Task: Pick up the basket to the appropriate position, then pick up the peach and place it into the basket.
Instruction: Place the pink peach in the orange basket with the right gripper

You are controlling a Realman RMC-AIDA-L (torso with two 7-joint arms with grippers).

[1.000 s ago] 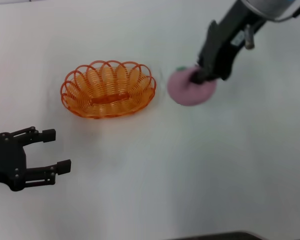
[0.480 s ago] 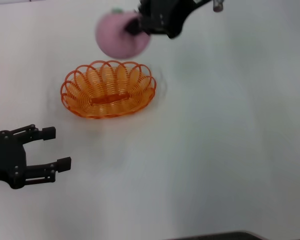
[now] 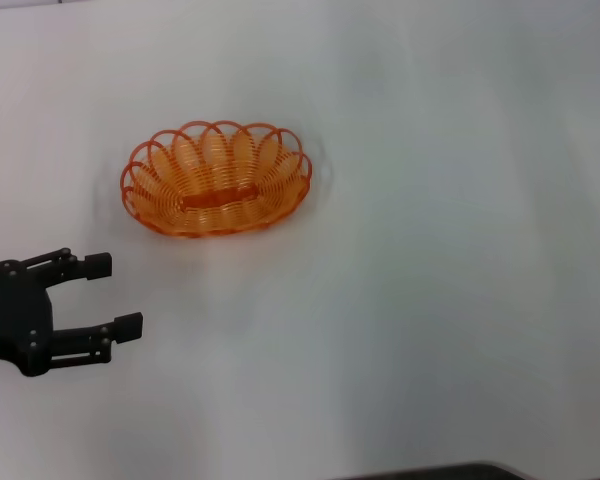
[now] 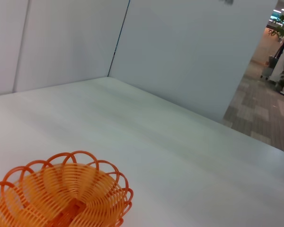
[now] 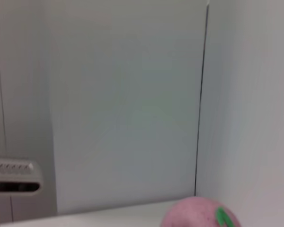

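Left claw (image 3: 102, 296): matte black, 2 slim linkage fingers with blocky square tips, small pale screws on body.

There was one oval orange wire basket (image 3: 217, 180) with a looped scalloped rim on the white table (image 3: 430, 300). One round pink peach (image 5: 201, 213) with a green leaf mark showed in the right wrist view only. One black gripper (image 3: 105, 297), the left, was in the head view.
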